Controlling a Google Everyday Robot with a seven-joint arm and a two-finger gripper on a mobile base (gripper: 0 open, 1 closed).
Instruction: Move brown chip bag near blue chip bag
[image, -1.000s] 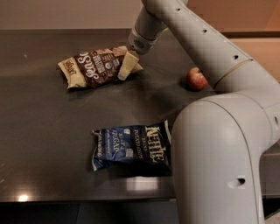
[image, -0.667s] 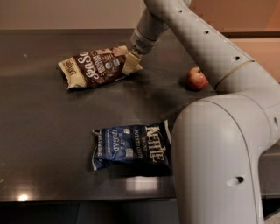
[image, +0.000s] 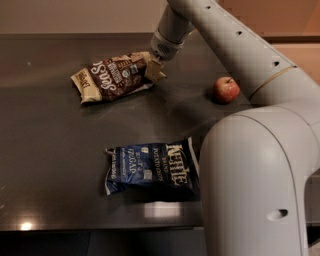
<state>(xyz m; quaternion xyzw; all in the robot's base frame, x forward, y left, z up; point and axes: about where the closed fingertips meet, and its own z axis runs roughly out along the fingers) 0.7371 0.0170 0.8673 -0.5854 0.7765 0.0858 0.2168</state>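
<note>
The brown chip bag (image: 112, 77) lies at the back left of the dark table (image: 50, 150), with cream ends and white lettering. My gripper (image: 154, 70) reaches down from the upper right and is shut on the bag's right end. The blue chip bag (image: 150, 167) lies flat near the table's front edge, well in front of the brown bag and apart from it. My arm's large grey housing (image: 255, 180) covers the blue bag's right end.
A red apple (image: 226, 90) sits on the table to the right of the gripper. The table's front edge runs just below the blue bag. Bare tabletop lies between the two bags and to the left.
The gripper has closed in on the brown bag's right end, and the bag has shifted slightly to the right with it. The blue bag and apple have not moved.
</note>
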